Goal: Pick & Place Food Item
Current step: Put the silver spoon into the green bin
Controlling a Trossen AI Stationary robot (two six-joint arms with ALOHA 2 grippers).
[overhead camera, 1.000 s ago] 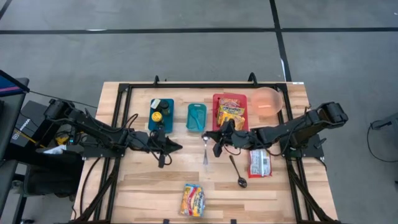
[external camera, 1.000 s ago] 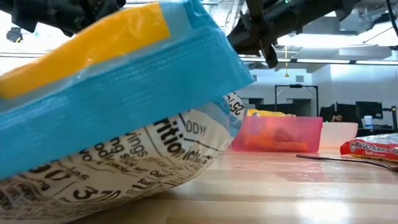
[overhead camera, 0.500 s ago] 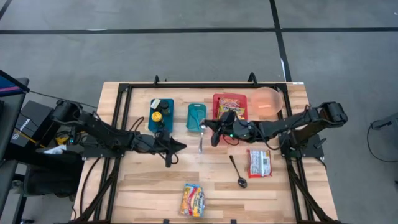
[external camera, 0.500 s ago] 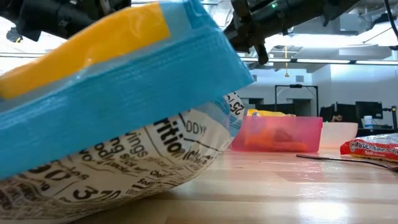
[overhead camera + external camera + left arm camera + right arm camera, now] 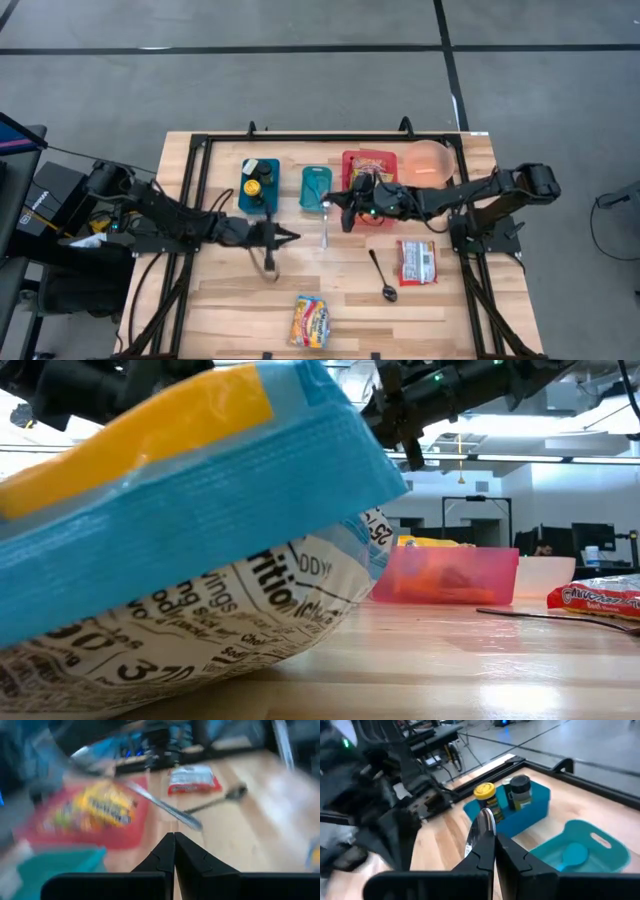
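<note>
You see a pale wooden table with a black frame, on a grey floor crossed by dark lines. All places here are told from the red tray at the back middle of the table.

Far left of the red tray, the left gripper hangs over bare wood, and its fingers are pressed together on nothing. Behind it, a blue bin holds two small bottles. Between this bin and the red tray lies a teal container.

Just beside the tray's left edge is the right gripper. Its fingers are closed on a thin metal utensil, which points toward the front of the table.

In the red tray lies a yellow snack bag. Well in front of the tray, near the table's front edge, lies a colourful snack pack; in the low view it fills most of the picture. A black spoon lies in front of the tray, and a red packet is to the front right of it. A pink bowl touches the tray's right back corner.

Behind the table, the low view shows a bright room with ceiling lights and dark monitors.
</note>
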